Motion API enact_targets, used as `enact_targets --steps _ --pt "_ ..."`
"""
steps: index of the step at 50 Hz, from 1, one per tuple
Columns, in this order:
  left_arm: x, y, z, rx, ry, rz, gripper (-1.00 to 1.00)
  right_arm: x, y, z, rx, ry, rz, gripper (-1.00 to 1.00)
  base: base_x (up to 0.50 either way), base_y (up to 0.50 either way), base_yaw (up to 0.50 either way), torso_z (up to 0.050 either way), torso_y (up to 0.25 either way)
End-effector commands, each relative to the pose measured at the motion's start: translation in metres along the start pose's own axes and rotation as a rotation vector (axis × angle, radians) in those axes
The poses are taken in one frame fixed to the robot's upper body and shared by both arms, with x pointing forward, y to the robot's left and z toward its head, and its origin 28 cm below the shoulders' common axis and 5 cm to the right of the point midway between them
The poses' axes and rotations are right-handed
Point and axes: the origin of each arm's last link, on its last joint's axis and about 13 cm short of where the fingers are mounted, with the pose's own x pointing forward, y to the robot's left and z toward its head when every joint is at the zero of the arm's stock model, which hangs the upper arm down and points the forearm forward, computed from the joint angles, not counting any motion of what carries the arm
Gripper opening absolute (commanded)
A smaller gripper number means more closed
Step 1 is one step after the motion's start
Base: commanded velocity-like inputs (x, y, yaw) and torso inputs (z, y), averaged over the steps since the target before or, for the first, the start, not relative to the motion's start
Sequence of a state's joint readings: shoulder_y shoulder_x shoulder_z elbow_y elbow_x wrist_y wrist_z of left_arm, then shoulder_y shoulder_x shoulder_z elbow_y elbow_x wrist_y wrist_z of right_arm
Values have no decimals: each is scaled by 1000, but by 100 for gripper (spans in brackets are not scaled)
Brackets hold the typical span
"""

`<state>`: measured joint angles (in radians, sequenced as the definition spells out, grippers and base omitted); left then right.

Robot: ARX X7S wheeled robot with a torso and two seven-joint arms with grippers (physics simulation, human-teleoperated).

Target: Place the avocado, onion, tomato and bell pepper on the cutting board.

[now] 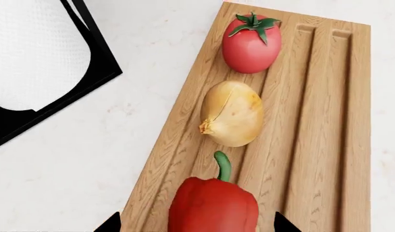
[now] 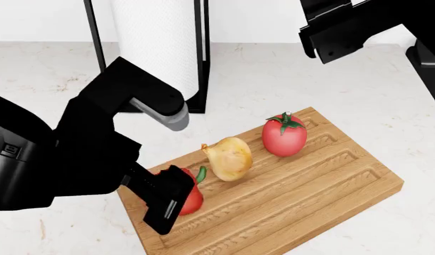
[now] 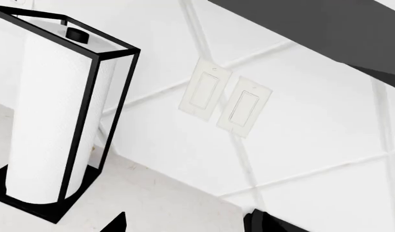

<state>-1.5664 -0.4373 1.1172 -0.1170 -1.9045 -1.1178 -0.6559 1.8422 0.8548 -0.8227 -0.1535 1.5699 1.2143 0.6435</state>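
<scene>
Cutting board (image 1: 326, 145) holds tomato (image 1: 251, 46), onion (image 1: 232, 113), bell pepper (image 1: 213, 205) — my left pincer (image 1: 197, 224) straddles the pepper, grip unclear; avocado unseen.

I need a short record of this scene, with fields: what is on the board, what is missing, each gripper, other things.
on board: tomato, onion, bell pepper, in one row on the cutting board
missing: avocado, not seen in any view
left gripper: over the bell pepper, fingertips on both sides of it; grip cannot be told
right gripper: raised, facing the wall, fingertips apart, holding nothing
other: paper towel holder behind the board; wall switches
</scene>
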Motion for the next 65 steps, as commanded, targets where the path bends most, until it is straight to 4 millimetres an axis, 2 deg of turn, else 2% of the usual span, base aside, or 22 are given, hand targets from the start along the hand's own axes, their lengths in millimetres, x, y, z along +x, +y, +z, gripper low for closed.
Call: enact_targets --steps 1,8,13,22,28,39,45,55,65 --pt "-13 0 0 10 -18 8 100 -1 -1 4 -8 -5 -2 100 0 0 0 0 0" --pt "-26 1 -1 23 -41 15 100 -2 -1 6 -12 -9 -3 100 0 0 0 0 0" --pt "-36 4 -8 26 -55 27 100 -4 0 6 -10 -15 0 100 0 0 0 0 0" --pt "-73 14 -16 19 -190 105 100 -11 -6 9 -17 -10 -16 100 0 0 0 0 1" --pt "-94 17 -27 -36 -246 115 100 -20 -4 8 -30 -9 -16 100 0 0 0 0 0" --pt "-116 24 -42 -51 -376 229 100 -38 -5 6 -59 40 2 100 0 0 0 0 0" --pt "-128 25 -43 -75 -443 253 100 -46 -6 7 -62 58 21 100 0 0 0 0 0" --pt "-137 27 -46 -92 -489 275 100 -67 -10 13 -56 118 72 100 0 0 0 0 0" --pt "-134 28 -49 -84 -497 283 100 -93 -14 19 -106 203 98 100 0 0 0 0 0"
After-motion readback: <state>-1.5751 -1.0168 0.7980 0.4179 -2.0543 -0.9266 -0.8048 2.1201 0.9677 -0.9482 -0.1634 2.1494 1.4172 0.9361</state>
